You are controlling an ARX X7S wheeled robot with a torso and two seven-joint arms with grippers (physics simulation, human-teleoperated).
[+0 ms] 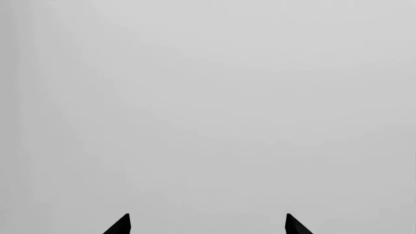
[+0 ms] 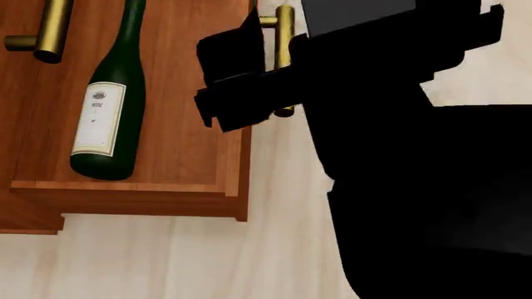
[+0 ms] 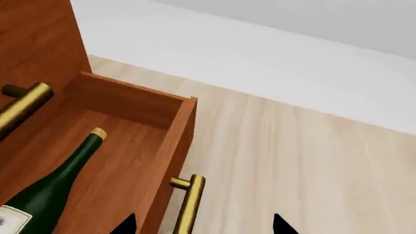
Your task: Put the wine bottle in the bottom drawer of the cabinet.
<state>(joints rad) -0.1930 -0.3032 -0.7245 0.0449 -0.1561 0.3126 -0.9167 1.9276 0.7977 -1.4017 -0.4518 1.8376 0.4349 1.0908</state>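
Note:
The wine bottle [image 2: 106,112], dark green with a white label, lies on its side inside the open bottom drawer [image 2: 124,198]. In the right wrist view its tan cork [image 3: 97,132] points toward the drawer's far wall. My right gripper [image 3: 204,225] is open, and its fingertips stand either side of the drawer's brass bar handle [image 3: 188,204] without touching it. In the head view the black right arm [image 2: 374,93] reaches to that handle [image 2: 285,37]. My left gripper [image 1: 208,225] is open and empty, facing only a blank grey surface.
The reddish-brown cabinet [image 3: 39,44] rises behind the drawer, with an upper drawer's brass handle [image 3: 23,105] sticking out over it. Pale wood floor [image 3: 293,161] lies to the drawer's side, up to a white wall [image 3: 260,53].

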